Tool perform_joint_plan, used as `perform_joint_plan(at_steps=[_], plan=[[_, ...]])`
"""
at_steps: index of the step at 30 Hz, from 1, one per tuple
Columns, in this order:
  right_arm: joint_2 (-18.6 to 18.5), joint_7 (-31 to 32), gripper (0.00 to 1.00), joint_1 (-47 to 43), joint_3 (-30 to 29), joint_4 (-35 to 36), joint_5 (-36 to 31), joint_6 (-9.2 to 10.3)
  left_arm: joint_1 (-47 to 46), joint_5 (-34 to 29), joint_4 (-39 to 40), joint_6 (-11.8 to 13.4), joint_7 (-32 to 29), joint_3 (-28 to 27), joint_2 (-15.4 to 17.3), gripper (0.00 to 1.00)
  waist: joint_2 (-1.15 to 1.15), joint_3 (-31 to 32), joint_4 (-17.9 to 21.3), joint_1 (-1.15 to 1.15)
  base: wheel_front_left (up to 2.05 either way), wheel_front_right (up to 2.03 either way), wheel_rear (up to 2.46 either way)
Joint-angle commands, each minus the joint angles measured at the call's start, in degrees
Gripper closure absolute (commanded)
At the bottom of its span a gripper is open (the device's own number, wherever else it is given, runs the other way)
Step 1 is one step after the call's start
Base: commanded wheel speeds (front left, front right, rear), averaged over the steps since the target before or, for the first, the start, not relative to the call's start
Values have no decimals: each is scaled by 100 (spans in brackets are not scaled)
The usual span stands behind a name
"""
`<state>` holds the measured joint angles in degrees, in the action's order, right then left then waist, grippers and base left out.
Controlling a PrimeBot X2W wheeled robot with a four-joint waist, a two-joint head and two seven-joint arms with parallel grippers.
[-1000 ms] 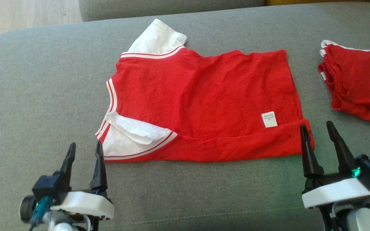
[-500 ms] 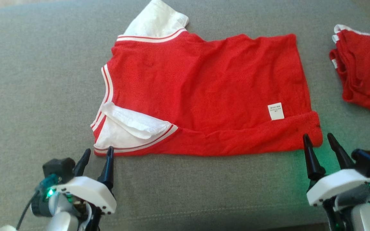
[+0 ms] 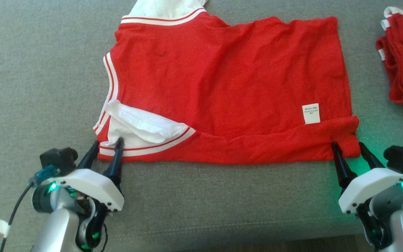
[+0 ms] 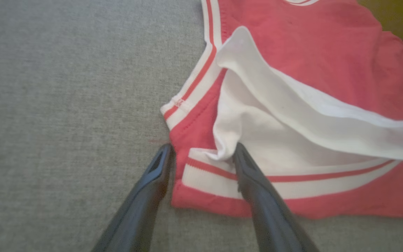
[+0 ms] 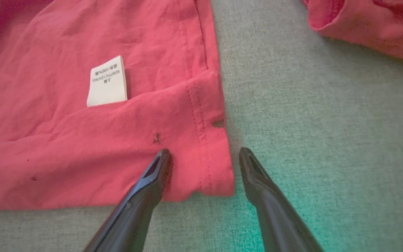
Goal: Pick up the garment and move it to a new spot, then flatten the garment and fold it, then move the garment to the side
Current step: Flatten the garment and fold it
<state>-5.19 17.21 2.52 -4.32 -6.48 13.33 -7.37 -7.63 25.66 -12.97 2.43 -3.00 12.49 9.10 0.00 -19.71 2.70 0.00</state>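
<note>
Jaws wide, the left gripper point(image 3: 107, 141) and right gripper point(image 3: 347, 143) have advanced over the grey woven cushion point(image 3: 30, 70) — now straddling the wrinkled red knit T-shirt point(image 3: 222, 77) at its near corners.

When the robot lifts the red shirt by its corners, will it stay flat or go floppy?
Probably floppy: the red shirt wrinkles and folds over along its near edge. It likely sags between the left hand and right hand. The loose white sleeve would probably flop about too.

Matt red cloth garment point(image 3: 222, 87); coarse grey woven cushion point(image 3: 30, 70).
</note>
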Motion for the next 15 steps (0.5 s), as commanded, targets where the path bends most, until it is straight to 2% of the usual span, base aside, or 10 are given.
perform_joint_plan(at_steps=[1, 3, 4, 5, 15], plan=[[-23, 69, 0, 127, 94, 196, 69, -12, -96, 32, 20, -26, -110, -118, 101, 98, 0, -21, -13, 0, 0, 0, 0], [-19, 159, 62, 147, 63, 213, 146, -12, -107, 67, 13, -60, -125, -107, 105, 100, 0, -26, -20, 0, 0, 0, 0], [-31, 186, 87, 159, 49, 220, 170, -12, -108, 71, 13, -64, -123, -103, 110, 100, 0, -25, -21, 0, 0, 0, 0], [-36, 237, 100, 160, 34, 210, 210, -12, -108, 71, 15, -70, -121, -92, 115, 100, 0, -19, -26, 0, 0, 0, 0], [-75, 339, 100, 28, -69, 398, 479, -12, 72, 94, 312, -13, 35, -105, 127, 100, 0, 145, -64, 0, 0, 0, 0]])
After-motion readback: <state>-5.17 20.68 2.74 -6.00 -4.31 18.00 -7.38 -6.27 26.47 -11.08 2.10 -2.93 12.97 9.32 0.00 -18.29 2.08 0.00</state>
